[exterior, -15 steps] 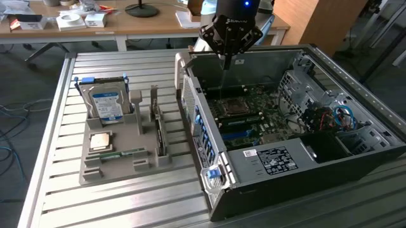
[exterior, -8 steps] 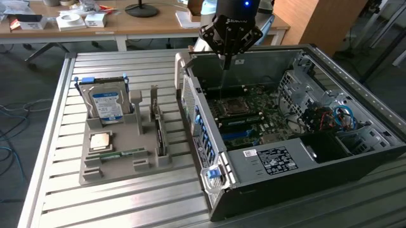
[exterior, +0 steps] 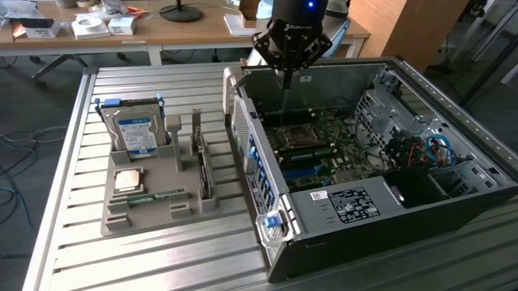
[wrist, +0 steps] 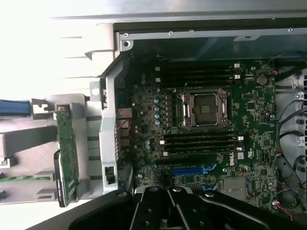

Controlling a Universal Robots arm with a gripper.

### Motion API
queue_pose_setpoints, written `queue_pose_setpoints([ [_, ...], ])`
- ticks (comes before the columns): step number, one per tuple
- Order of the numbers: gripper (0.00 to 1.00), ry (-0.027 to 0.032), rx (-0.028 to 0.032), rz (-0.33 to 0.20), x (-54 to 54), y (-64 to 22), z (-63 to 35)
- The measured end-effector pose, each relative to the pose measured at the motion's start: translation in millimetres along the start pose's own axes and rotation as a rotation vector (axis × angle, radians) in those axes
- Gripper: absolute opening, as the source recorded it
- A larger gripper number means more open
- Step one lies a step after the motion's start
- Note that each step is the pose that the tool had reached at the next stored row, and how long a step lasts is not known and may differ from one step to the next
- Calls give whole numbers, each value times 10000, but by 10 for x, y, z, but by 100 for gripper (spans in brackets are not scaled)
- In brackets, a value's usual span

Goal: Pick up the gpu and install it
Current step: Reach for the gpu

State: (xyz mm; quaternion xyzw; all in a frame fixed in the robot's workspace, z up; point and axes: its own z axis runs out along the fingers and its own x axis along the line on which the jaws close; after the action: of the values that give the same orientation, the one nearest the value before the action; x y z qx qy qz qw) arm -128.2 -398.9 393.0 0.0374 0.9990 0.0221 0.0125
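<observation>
Hovering gripper (exterior: pixel 284 82): hanging over the computer case (exterior: pixel 421 227), jaws closed on nothing.
gpu (exterior: pixel 203 173): standing on edge beside the computer case.

Open from above over the motherboard (exterior: pixel 324 145) in the computer case (exterior: pixel 389 242); crowded toward the exterior view's right by a metal cage (exterior: pixel 380 106) and looped cables (exterior: pixel 433 148). Closed gripper (exterior: pixel 284 82) above the case's edge. On the grey holder (exterior: pixel 154 209), gpu (exterior: pixel 204 176) upright, hard drive (exterior: pixel 137 133) near, case wall just beside, bare table (exterior: pixel 145 260) slats in front.
</observation>
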Motion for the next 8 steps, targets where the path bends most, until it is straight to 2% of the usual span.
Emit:
queue_pose_setpoints([
  [8,11,0,0,0,183,-14,-1],
])
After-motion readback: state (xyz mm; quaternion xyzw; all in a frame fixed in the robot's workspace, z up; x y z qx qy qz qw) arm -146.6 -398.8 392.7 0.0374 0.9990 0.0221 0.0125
